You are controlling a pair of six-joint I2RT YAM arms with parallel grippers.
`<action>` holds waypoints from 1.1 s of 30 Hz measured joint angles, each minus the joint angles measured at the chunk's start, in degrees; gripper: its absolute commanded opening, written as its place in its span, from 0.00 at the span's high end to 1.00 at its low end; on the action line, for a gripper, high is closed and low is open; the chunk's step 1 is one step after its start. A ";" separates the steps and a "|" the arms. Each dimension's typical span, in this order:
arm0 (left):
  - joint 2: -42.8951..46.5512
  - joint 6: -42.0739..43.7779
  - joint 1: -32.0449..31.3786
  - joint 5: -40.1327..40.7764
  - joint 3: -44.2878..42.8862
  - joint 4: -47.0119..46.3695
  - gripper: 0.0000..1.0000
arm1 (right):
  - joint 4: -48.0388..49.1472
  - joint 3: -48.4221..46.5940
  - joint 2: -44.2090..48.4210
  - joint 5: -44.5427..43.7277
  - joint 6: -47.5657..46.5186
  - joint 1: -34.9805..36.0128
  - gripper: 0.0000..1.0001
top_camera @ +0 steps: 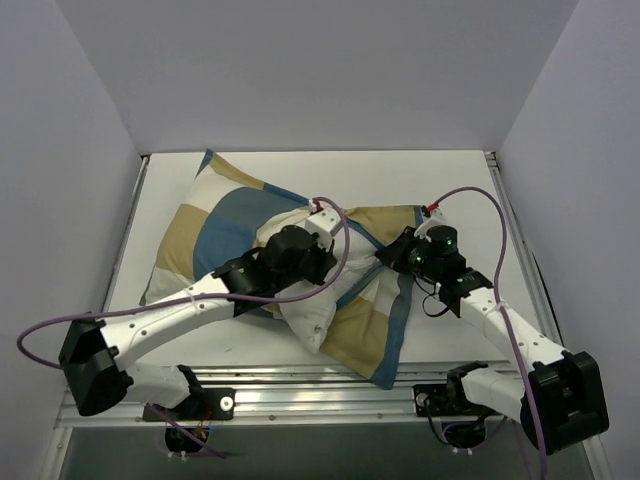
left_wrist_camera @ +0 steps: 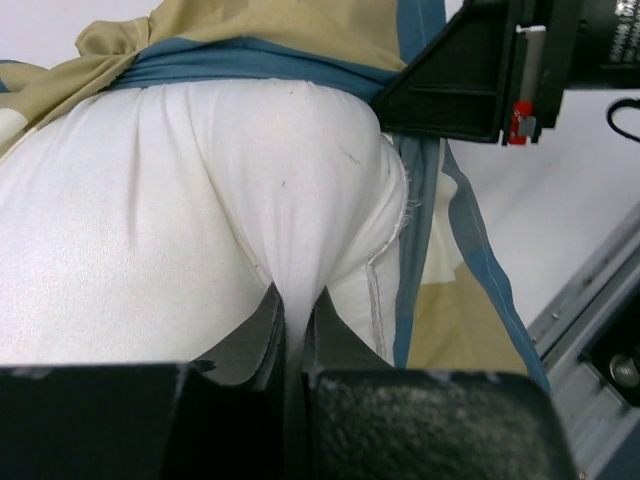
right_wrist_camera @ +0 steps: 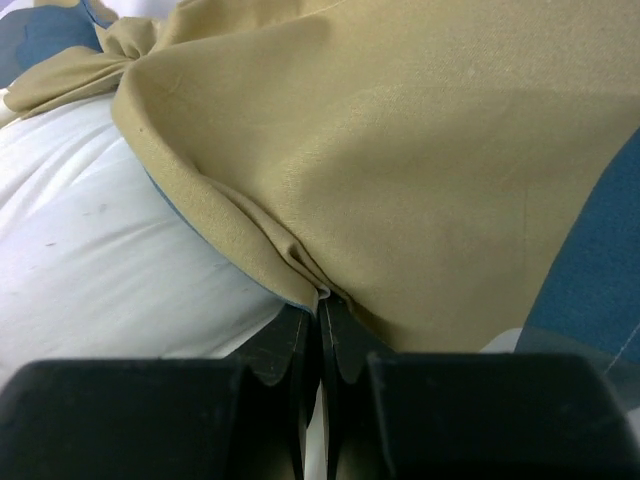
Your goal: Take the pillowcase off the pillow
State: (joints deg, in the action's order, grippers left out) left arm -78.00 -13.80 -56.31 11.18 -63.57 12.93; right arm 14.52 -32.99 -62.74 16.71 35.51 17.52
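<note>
The patchwork pillowcase [top_camera: 215,225] of blue, tan and white lies across the table, bunched around the plain white pillow [top_camera: 305,310], whose near end sticks out of it. My left gripper [top_camera: 322,252] is shut on a fold of the white pillow [left_wrist_camera: 200,230], pinched between its jaws [left_wrist_camera: 295,305]. My right gripper [top_camera: 388,255] is shut on a tan fold of the pillowcase [right_wrist_camera: 400,150], the cloth gathering into pleats at its tips [right_wrist_camera: 322,298]. White pillow fabric [right_wrist_camera: 90,270] shows to the left beneath that fold.
White walls close in on the left, back and right. A metal rail [top_camera: 330,380] runs along the near table edge between the arm bases. The right arm's black wrist [left_wrist_camera: 500,65] hangs close above the pillow in the left wrist view.
</note>
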 measured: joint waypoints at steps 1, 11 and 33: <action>1.97 0.11 0.39 -1.16 1.05 0.17 0.98 | -0.26 -0.26 0.00 1.07 0.04 -0.24 1.00; 18.53 0.87 5.49 -10.08 6.64 3.19 0.98 | -4.55 -0.98 -2.12 3.65 -1.01 -2.71 1.00; 8.76 -6.97 3.78 -2.23 -3.23 4.13 0.04 | -21.11 -10.40 8.04 -11.63 -10.08 -4.31 0.14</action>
State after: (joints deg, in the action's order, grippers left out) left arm -69.23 -20.78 -52.53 8.95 -66.81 17.06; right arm -6.59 -43.40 -54.70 5.08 25.43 13.21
